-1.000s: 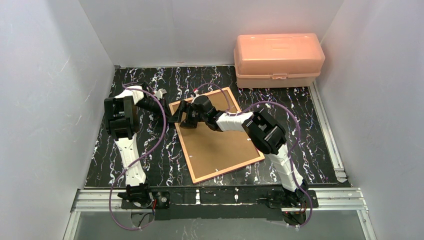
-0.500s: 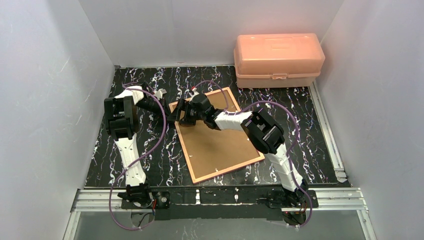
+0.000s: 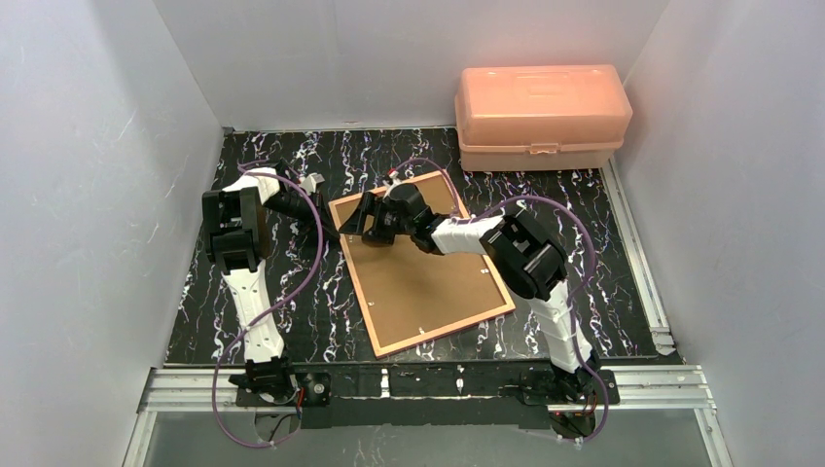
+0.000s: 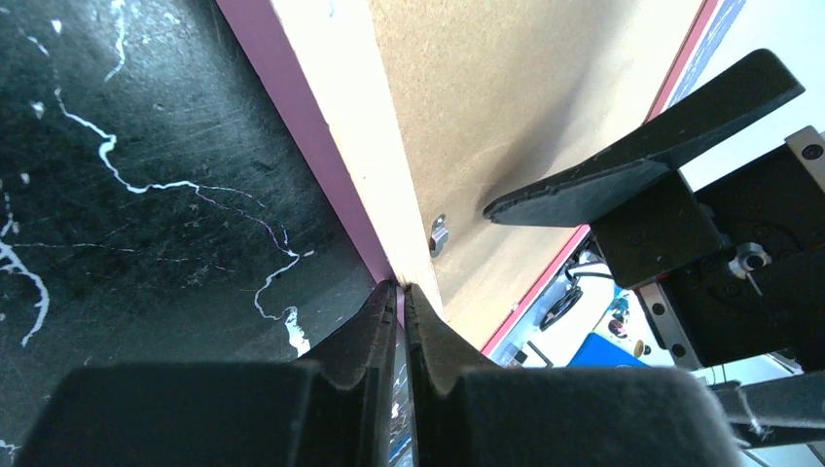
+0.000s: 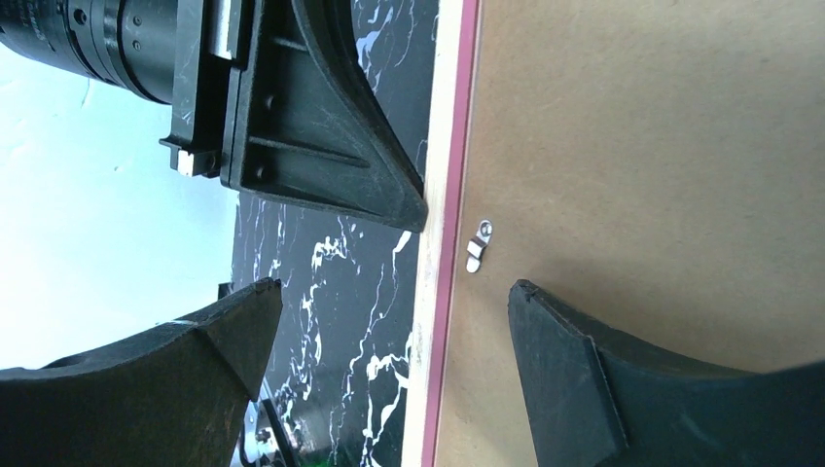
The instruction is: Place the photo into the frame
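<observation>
One frame (image 3: 448, 333), one backing board (image 3: 428, 287), one peach box (image 3: 540, 112) — two hands: left hand (image 4: 398, 291), right hand (image 5: 396, 292).

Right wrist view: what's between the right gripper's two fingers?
The frame's rim, a small metal clip on the brown backing board, and a strip of black table. The left gripper's tip touches that rim. Shows in the right wrist view.

Right gripper (image 5: 396, 290), black fingers spread wide, straddles the edge of the thin tan-and-pink frame (image 5: 449, 97) on a black, white-veined tabletop (image 5: 340, 282). A small silver clip (image 5: 477, 244) sits on the brown backing board (image 5: 662, 146); the left gripper (image 5: 413, 209), closed, touches the rim.
</observation>
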### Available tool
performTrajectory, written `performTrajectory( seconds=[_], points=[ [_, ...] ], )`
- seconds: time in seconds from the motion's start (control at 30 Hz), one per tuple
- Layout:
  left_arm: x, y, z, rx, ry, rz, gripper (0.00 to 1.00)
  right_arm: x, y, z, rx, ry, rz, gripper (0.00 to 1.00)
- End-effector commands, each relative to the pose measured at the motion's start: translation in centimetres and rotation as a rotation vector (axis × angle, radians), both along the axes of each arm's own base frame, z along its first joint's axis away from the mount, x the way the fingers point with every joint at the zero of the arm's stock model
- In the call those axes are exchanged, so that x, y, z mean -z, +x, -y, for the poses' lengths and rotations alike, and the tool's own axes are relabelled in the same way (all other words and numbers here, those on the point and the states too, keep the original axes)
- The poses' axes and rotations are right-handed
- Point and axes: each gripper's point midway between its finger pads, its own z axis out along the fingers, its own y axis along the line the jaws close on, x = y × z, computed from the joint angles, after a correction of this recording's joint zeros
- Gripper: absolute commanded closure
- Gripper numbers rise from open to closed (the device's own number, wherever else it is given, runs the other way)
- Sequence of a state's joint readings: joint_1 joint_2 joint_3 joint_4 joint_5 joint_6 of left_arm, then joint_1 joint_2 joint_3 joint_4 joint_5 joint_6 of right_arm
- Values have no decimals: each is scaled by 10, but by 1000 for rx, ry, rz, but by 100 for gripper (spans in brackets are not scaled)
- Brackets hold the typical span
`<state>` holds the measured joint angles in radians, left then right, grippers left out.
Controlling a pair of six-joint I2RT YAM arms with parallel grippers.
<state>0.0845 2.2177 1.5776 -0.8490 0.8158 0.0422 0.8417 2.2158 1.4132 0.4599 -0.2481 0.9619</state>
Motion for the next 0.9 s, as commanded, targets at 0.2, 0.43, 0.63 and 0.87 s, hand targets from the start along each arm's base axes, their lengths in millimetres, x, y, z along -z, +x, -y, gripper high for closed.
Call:
performTrajectory(
  seconds=[0.2, 0.43, 0.63, 0.87],
  points=[
    [3, -11, 3, 38, 36, -3, 96, -5, -1, -5, -6, 18, 10, 6],
    [5, -11, 3, 40, 36, -6, 96, 6, 3, -16, 7, -13, 2, 6],
    [5, -12, 3, 40, 33, -7, 96, 10, 3, -20, 13, -12, -17, 6],
    [4, -11, 4, 40, 28, -2, 96, 13, 5, -20, 31, -22, -18, 7]
  ],
)
